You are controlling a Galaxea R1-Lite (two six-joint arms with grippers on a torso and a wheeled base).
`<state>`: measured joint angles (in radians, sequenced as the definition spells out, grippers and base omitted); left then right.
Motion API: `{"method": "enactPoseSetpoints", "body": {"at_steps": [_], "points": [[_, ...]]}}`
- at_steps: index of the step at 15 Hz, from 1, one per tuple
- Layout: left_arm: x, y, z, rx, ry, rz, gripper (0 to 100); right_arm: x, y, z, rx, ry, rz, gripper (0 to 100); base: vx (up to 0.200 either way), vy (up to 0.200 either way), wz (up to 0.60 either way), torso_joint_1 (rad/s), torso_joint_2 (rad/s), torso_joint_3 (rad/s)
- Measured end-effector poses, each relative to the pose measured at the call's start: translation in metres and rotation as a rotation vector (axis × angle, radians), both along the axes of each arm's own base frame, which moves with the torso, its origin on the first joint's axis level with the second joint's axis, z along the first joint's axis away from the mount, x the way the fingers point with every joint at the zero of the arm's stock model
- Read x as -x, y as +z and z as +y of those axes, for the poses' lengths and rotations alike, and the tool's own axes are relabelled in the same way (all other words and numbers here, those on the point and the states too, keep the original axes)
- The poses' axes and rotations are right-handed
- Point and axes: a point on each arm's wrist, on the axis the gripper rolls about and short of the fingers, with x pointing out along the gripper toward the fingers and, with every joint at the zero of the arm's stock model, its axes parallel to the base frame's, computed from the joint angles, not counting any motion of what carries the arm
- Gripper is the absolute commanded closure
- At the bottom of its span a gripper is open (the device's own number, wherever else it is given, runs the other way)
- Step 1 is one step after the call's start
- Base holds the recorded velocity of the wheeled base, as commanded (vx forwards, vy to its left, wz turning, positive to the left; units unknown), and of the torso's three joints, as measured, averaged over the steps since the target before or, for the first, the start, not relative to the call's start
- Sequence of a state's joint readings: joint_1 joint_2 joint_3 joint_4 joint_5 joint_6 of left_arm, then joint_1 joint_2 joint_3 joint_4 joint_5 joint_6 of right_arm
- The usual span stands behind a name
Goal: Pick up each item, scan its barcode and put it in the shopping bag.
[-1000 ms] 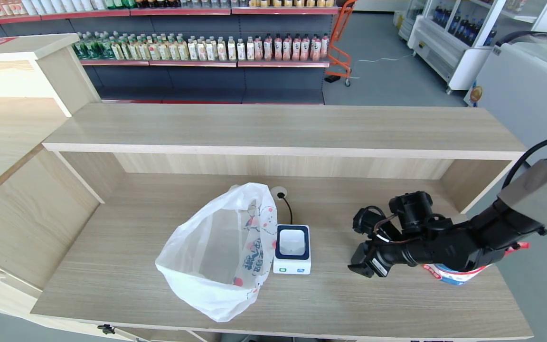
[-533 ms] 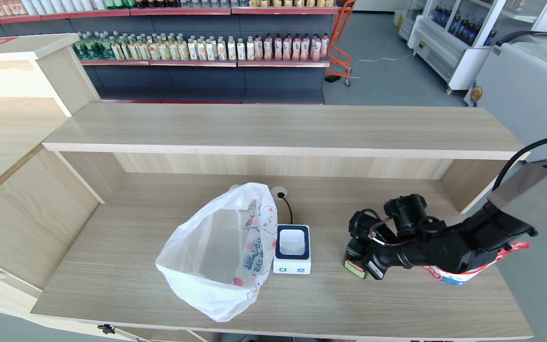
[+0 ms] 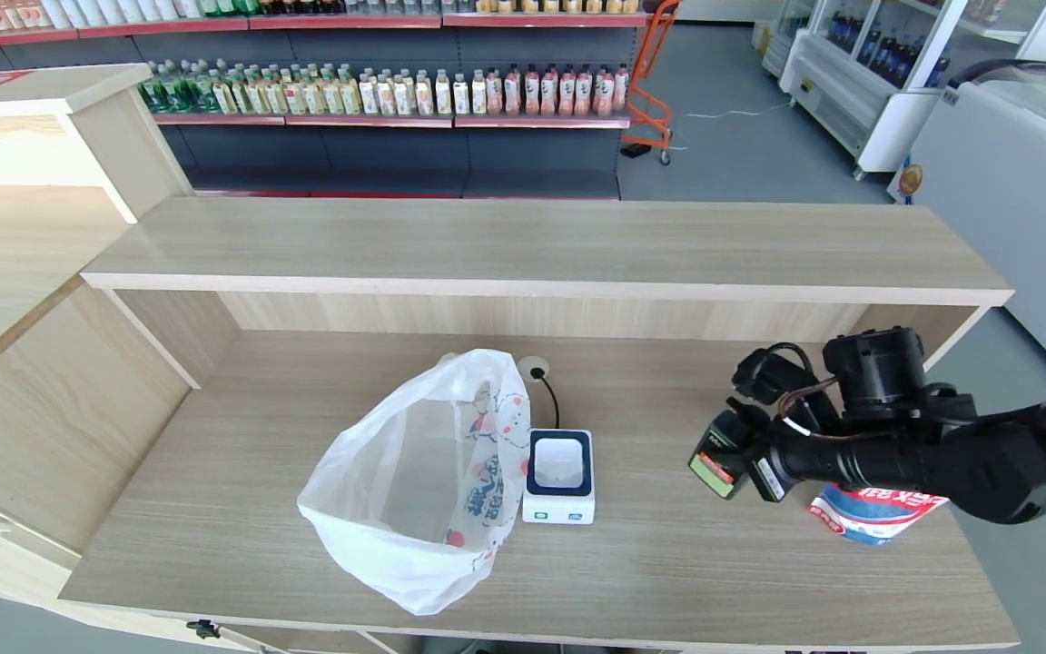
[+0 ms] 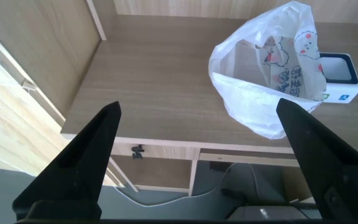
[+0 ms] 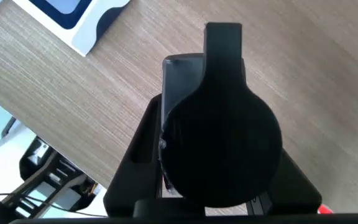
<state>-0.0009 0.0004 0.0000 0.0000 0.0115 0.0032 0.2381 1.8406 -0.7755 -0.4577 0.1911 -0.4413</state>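
Shopping bag [image 3: 414,481] against scanner [image 3: 559,477]; right gripper [image 3: 728,465] clamps small item [image 3: 712,472] between scanner and edge-side pouch [image 3: 868,514]; left gripper [image 4: 199,109] wide, empty.

Wooden counter [image 3: 668,563] bearing shopping bag [image 3: 423,481], adjacent scanner [image 3: 559,477], snack pouch [image 3: 868,513].

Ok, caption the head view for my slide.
Right end effector holds a dark item over the counter, right of scanner and shopping bag.

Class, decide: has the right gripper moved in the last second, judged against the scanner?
Yes. The right gripper, holding a small item, shifted rightward, away from the scanner.
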Motion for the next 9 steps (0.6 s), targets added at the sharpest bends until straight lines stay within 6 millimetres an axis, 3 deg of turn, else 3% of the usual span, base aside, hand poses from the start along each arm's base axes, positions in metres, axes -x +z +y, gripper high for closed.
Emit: {"method": "enactPoseSetpoints", "body": {"at_steps": [3,5,7,9], "points": [[0.000,0.000,0.000,0.000,0.000,0.000,0,0.046,0.029,-0.032,0.095,0.003,-0.214,100,0.000,0.000,0.00,0.000,0.00,0.000],[0.000,0.000,0.000,0.000,0.000,0.000,0,0.073,0.032,-0.043,0.246,0.088,-0.445,100,0.000,0.000,0.00,0.000,0.00,0.000],[0.000,0.000,0.000,0.000,0.000,0.000,0,0.095,0.022,-0.044,0.460,0.380,-0.615,100,0.000,0.000,0.00,0.000,0.00,0.000],[0.000,0.000,0.000,0.000,0.000,0.000,0,0.102,0.018,-0.038,0.694,0.719,-0.852,100,0.000,0.000,0.00,0.000,0.00,0.000]]}}
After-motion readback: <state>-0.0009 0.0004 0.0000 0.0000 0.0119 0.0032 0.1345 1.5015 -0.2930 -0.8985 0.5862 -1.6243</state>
